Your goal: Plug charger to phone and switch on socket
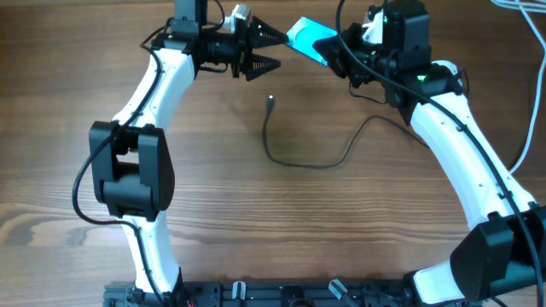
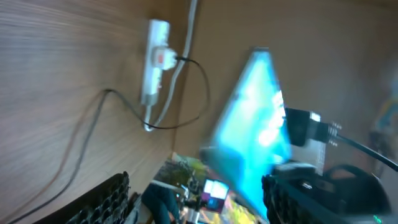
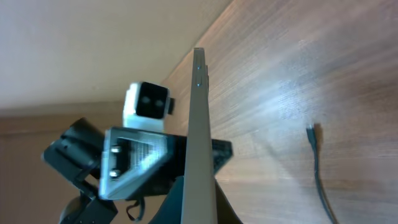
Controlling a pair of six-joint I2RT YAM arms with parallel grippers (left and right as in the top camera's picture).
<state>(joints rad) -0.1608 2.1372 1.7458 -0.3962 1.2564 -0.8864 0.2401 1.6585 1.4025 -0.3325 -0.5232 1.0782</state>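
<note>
The left end effector [image 1: 281, 49] hangs above the desk [image 1: 213, 205] with its two fingers spread apart and nothing between them, pointing sideways at the right arm. Just to its robot-ward side, down on the desk, lies the connector tip [image 1: 270, 101] of the charger [image 1: 299, 164]. The next move most likely turns on the phone instead. The tip points away from the robot, up toward the open fingers. The first stretch of cable runs straight back toward the robot, then curls off to the right and passes under the right arm. The left arm is the nearer one to the tip, and the free one.

Right in front of the left fingertips, close but apart, is the phone [image 1: 309, 38], lifted off the desk and clamped in the right end effector [image 1: 331, 51]. Its long axis slants from the right end effector toward the left one, with the free short end facing the left fingers. The right wrist view shows it edge-on. Which end carries the port I cannot tell.

The socket [image 2: 155, 59] lies well beyond the phone in the left wrist view, with a black cable running into it, and whether its switch is on I cannot tell
</note>
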